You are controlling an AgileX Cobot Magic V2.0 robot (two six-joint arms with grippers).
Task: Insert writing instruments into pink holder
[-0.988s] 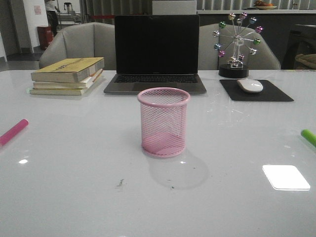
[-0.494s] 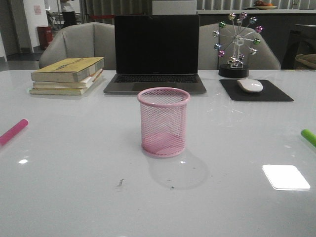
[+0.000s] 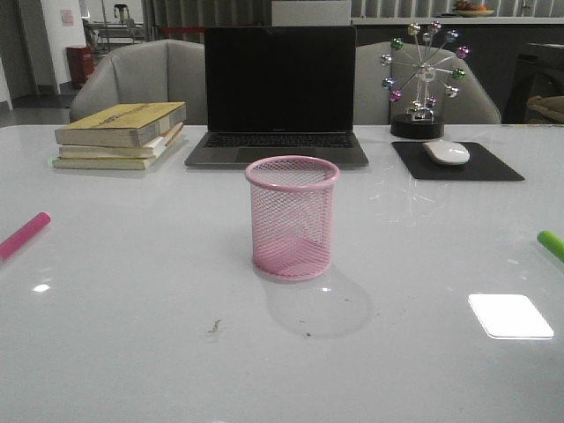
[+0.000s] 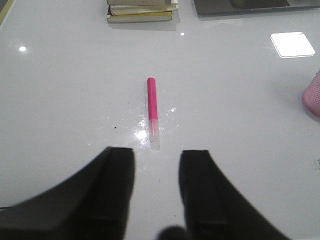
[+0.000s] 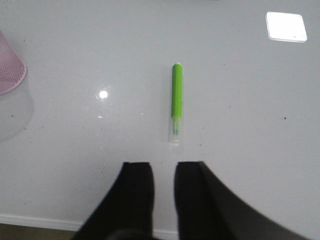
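White glossy table [image 3: 132,335], pink wire-mesh pen cup [image 3: 293,218] upright at centre, both markers lying outside it.

Left gripper [image 4: 156,155]: fingers parted with a moderate gap, holding nothing; the magenta marker [image 4: 152,102] lies flat just ahead of the fingertips, in line with the gap, whitish end nearest. Right gripper [image 5: 164,167]: fingers parted by a narrow gap, empty; the lime green marker [image 5: 177,96] lies flat ahead of its tips, clear end nearest. The cup sits well off to the side of each gripper.
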